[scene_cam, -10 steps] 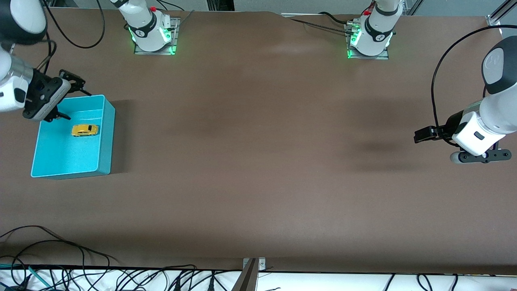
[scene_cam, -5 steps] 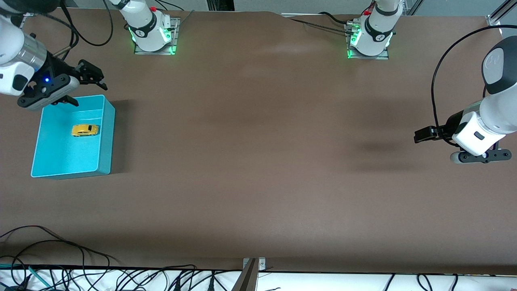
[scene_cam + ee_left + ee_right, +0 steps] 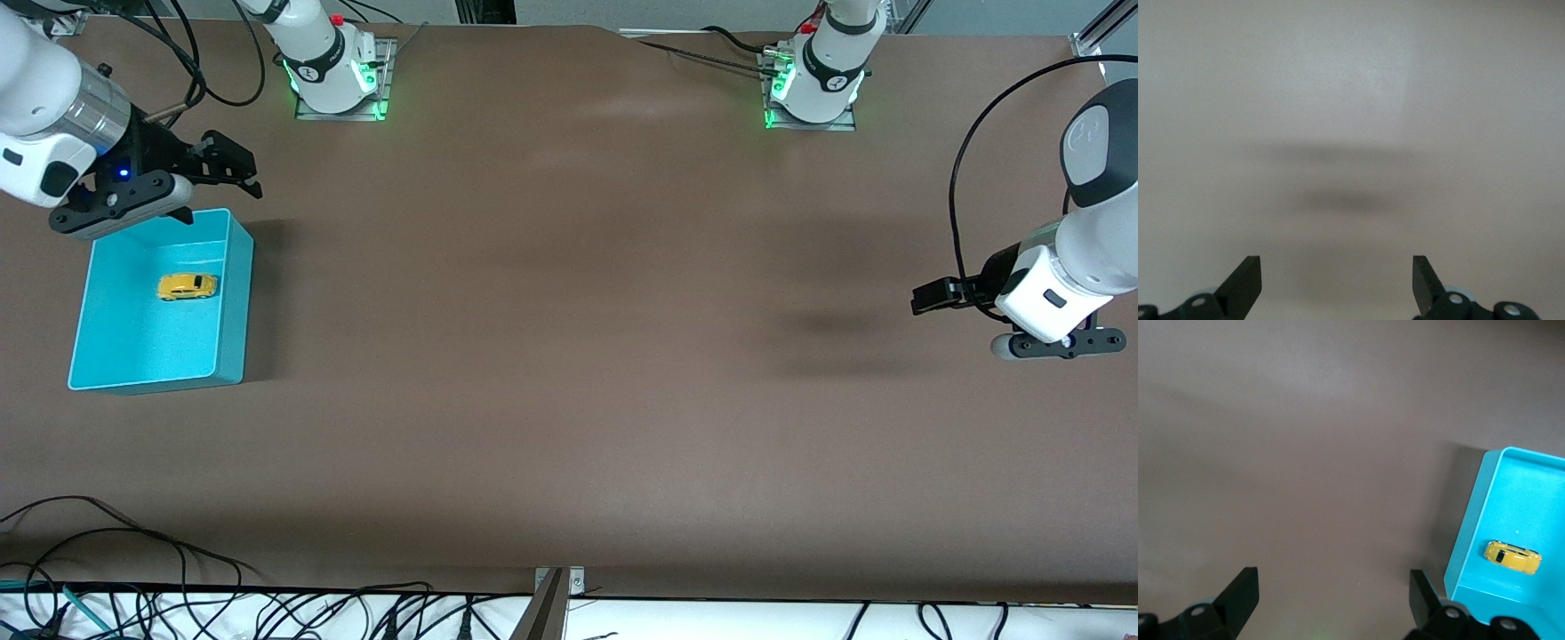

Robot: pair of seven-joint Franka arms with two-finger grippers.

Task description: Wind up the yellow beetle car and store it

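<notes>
The right claw (image 3: 227, 169), fingers apart and empty, hangs over bare brown bench (image 3: 569, 356) beside the turquoise plastic bin (image 3: 236, 302). The tiny yellow beetle car (image 3: 187, 286) lies in that bin, apparently upright. The left claw (image 3: 929, 296) waits, fingers apart; its wrist view shows only bench.

One yellow beetle car (image 3: 187, 286) was there. One turquoise bin (image 3: 233, 302) too. Two grippers: left gripper (image 3: 925, 297), right gripper (image 3: 233, 172).

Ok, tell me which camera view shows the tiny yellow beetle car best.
The front view: the tiny yellow beetle car lies whole and unobstructed inside the turquoise plastic bin, and the whole bin shows around it. The right wrist view also shows it in the bin, near the picture's edge. The left wrist view shows only bare table.
</notes>
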